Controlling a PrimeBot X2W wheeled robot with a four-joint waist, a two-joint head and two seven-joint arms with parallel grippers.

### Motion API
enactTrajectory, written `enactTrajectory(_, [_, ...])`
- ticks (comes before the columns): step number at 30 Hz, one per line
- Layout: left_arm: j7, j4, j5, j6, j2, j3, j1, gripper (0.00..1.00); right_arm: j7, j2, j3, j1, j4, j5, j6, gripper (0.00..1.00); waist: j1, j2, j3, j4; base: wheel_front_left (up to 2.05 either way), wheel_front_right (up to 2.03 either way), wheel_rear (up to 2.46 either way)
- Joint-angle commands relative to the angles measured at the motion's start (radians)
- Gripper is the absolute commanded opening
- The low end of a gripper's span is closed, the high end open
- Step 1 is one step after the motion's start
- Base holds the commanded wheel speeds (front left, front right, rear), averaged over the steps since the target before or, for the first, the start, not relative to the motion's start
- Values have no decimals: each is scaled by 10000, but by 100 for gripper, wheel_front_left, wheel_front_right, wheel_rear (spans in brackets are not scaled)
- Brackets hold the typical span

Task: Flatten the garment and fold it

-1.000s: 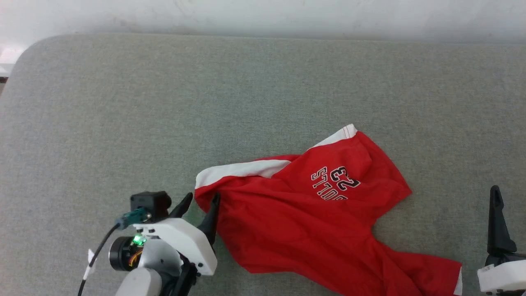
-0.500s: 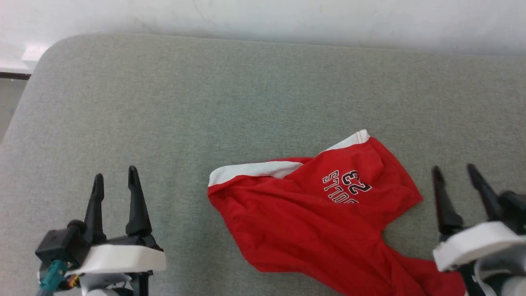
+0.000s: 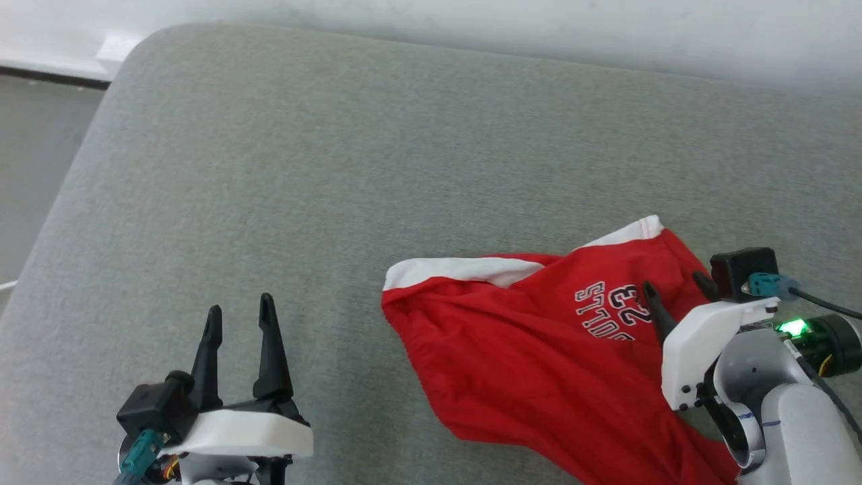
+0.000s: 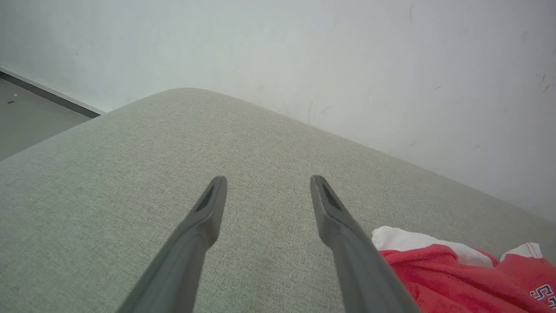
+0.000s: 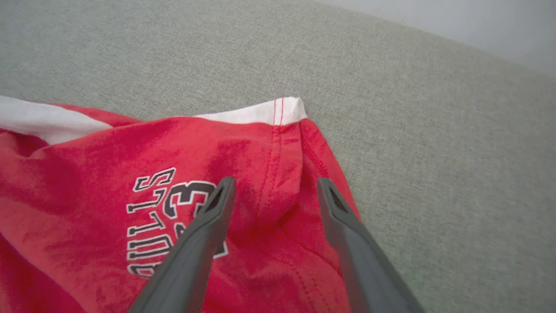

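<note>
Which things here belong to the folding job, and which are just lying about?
Belong to the job:
red shorts, crumpled
right claw, open over the printed leg
left claw, open, apart from the cloth

Just there:
grey padded surface
white wall
floor

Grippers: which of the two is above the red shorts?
The right gripper: its open fingers hang over the red shorts beside the print, while the left gripper is over bare grey cushion.

Grey fabric cushion [image 3: 337, 168] against white wall [image 3: 539, 27], grey floor [image 3: 34, 168]
</note>
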Motion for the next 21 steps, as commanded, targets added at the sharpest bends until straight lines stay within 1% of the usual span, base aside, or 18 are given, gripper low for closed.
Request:
enactTrajectory(1, [-63, 77, -29, -83, -33, 10, -140, 100, 144, -54, -16, -180, 195, -69, -9, 100, 0, 0, 86, 250, 0, 0, 0])
enactTrajectory(2, [-72, 110, -33, -103, -39, 12, -145, 100, 231, -58, -49, -205, 301, -86, -9, 100, 0, 0, 88, 290, 0, 0, 0])
enactTrajectory(3, [-79, 140, -35, -118, -46, 10, -152, 100, 287, -48, -118, -230, 388, -67, -9, 64, 0, 0, 89, 316, 0, 0, 0])
enactTrajectory(5, [-90, 185, -38, -138, -64, 1, -179, 100, 342, -33, -210, -269, 537, -67, -9, 25, 0, 0, 97, 362, 0, 0, 0])
enactTrajectory(6, [-95, 204, -38, -142, -74, -3, -195, 100, 328, -21, -286, -293, 592, -52, -9, 11, 0, 0, 102, 371, 0, 0, 0])
enactTrajectory(7, [-100, 222, -40, -147, -83, -6, -210, 100, 300, -9, -338, -320, 642, -46, -9, 0, 0, 0, 102, 374, 0, 0, 0])
enactTrajectory(11, [-112, 274, -38, -166, -83, 13, -211, 100, 115, 48, -479, -382, 694, 28, -9, 0, 0, 0, 23, 264, 0, 0, 0])
enactTrajectory(14, [-116, 272, -2, -162, -31, 32, -159, 100, -66, 80, -727, -362, 420, 119, -9, 0, 0, 0, -95, 107, 0, 0, 0])
enactTrajectory(18, [-77, 271, 13, -145, 5, -18, -92, 100, -140, 114, -1607, 107, -289, 229, -9, 0, 0, 0, -283, -49, 0, 0, 0])
enactTrajectory(19, [-77, 271, 13, -145, 5, -18, -92, 100, -140, 114, -1607, 107, -289, 229, -9, 0, 0, 0, -283, -49, 0, 0, 0])
enactTrajectory(21, [-16, 248, 2, -138, 20, -50, -34, 100, -52, 133, -2065, 570, -687, 331, -9, 0, 0, 0, -352, -127, 0, 0, 0])
